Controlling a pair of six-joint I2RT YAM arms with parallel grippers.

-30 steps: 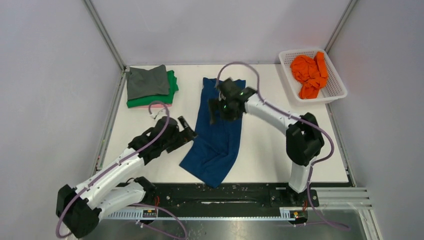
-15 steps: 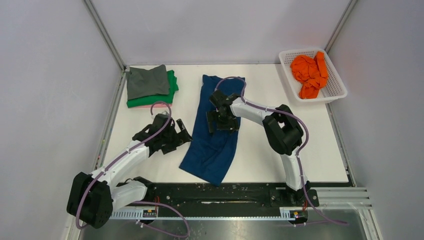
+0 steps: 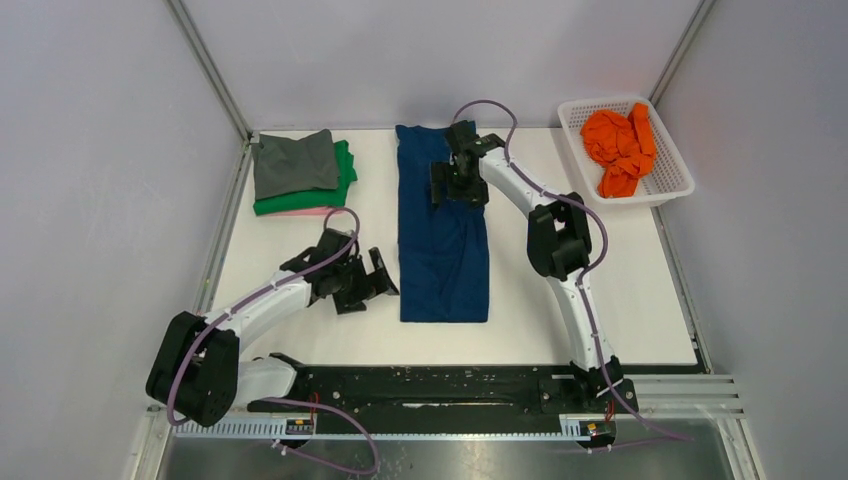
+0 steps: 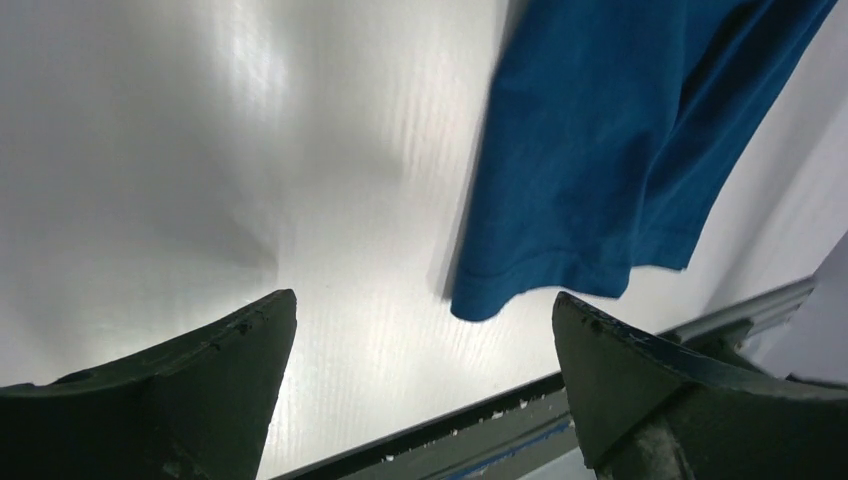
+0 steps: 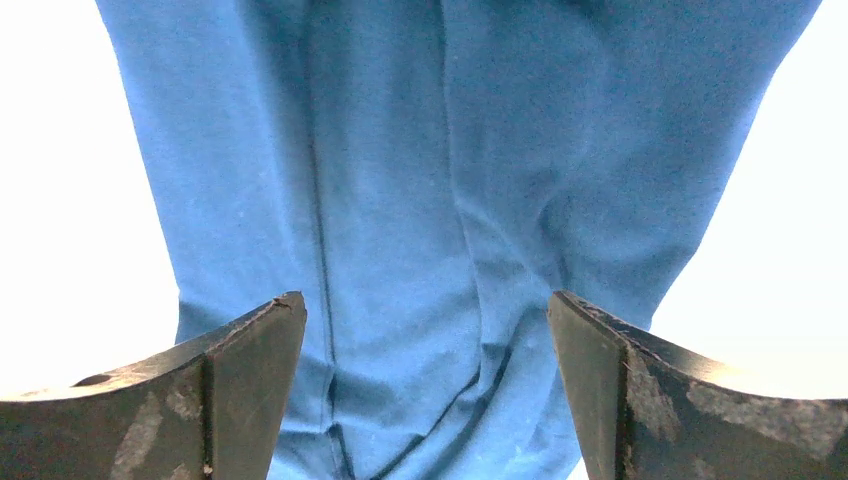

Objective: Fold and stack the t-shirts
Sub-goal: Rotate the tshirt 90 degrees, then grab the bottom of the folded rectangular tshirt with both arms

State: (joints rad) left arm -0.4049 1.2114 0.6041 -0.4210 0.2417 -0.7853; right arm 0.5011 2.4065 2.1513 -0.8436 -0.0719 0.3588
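Shirt: blue t-shirt (image 3: 442,240) lay lengthwise, mid-worktop.
Claws: left gripper (image 3: 368,287) and right gripper (image 3: 457,187) spread, empty.
Risk: pinching one layer could undo its fold.

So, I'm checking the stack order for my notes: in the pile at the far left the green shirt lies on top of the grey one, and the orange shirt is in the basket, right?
Not quite: the top external view shows the grey shirt on top of the green shirt. The orange shirt is in the basket, as you say.
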